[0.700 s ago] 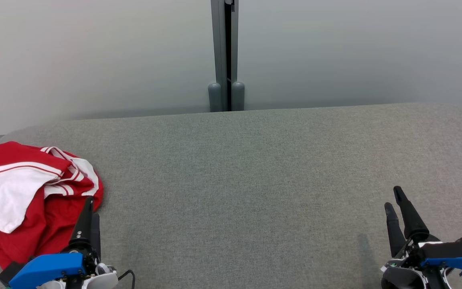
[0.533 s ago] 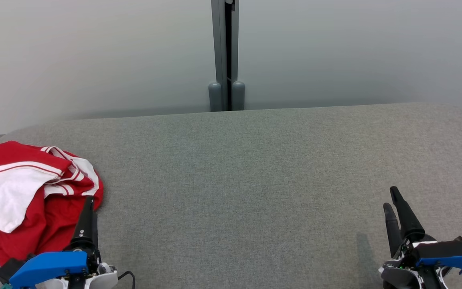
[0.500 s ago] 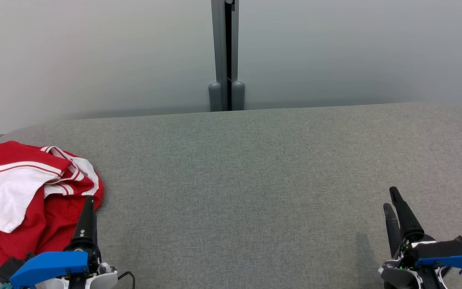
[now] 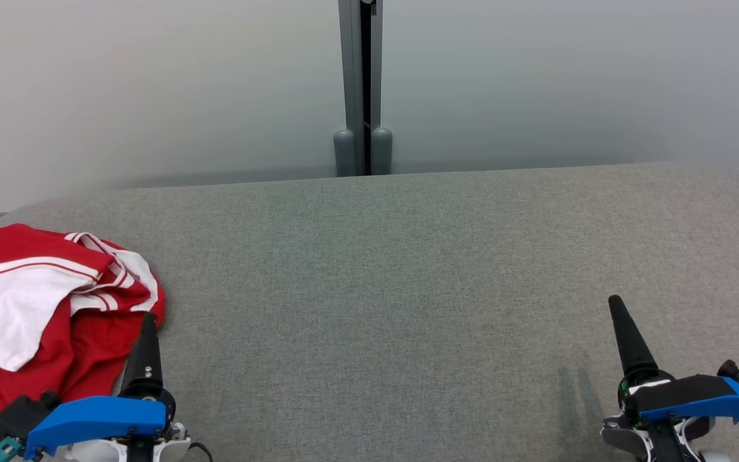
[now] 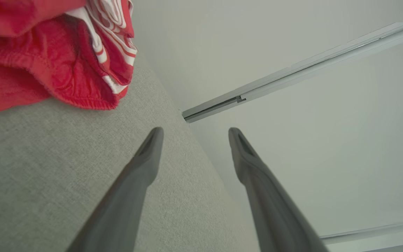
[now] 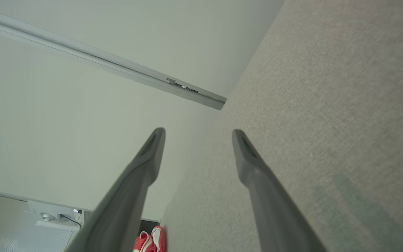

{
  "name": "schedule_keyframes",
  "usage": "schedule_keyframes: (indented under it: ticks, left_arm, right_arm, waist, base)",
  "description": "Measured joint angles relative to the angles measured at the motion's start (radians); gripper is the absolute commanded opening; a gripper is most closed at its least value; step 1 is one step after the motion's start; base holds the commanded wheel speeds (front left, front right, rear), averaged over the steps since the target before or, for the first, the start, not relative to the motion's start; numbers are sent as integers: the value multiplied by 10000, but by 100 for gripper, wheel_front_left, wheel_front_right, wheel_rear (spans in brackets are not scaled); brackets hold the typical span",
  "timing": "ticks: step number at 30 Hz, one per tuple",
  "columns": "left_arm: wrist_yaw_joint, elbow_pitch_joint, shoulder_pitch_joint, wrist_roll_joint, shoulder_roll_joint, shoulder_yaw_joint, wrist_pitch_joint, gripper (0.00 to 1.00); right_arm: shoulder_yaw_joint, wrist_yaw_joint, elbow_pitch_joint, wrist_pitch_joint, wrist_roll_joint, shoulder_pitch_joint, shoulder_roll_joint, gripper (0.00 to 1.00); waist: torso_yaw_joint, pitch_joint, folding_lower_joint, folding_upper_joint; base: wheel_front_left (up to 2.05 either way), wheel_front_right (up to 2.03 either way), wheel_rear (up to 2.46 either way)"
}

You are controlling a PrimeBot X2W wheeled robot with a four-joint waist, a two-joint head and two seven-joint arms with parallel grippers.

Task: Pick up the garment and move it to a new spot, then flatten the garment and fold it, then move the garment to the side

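Right fingers (image 6: 254, 168) had rolled and drifted toward 9 o'clock, left fingers (image 5: 145, 161) rolled too, both pairs spread apart and empty, red-and-white garment (image 4: 42, 308) lay crumpled at the table's (image 4: 408, 256) 8 o'clock edge.

Grey fabric-covered table (image 4: 408, 256) abuts pale, evenly lit wall panels (image 4: 151, 83) divided by a grey vertical post (image 4: 351, 77).

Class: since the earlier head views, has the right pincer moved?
Yes. The right pincer has shifted slightly left, toward the grey post, and rolled so one finger hides the other.
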Motion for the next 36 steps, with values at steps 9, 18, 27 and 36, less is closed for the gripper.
schedule_keyframes:
  ticks: [9,18,27,36]
  left_arm:
    - [10,238,-21,1749,-6,-77,-347,100]
    - [194,500,-24,3444,19,-313,-665,100]
    - [418,708,-79,4746,102,-552,-949,100]
    - [533,863,-112,5827,174,-828,-1214,100]
  right_arm:
    - [251,0,201,-343,-1714,-91,-4,100]
    - [337,0,502,-648,-3521,-134,-6,100]
    - [401,2,709,-943,-5028,-200,10,100]
    - [360,4,1120,-1206,-6264,-351,29,100]
  waist:
    - [-18,11,0,-2]
    - [-23,-32,0,-2]
    - [-18,-44,0,-1]
    - [-37,-38,0,-2]
  base:
    - [0,0,0]
    - [0,0,0]
    - [0,0,0]
    - [0,0,0]
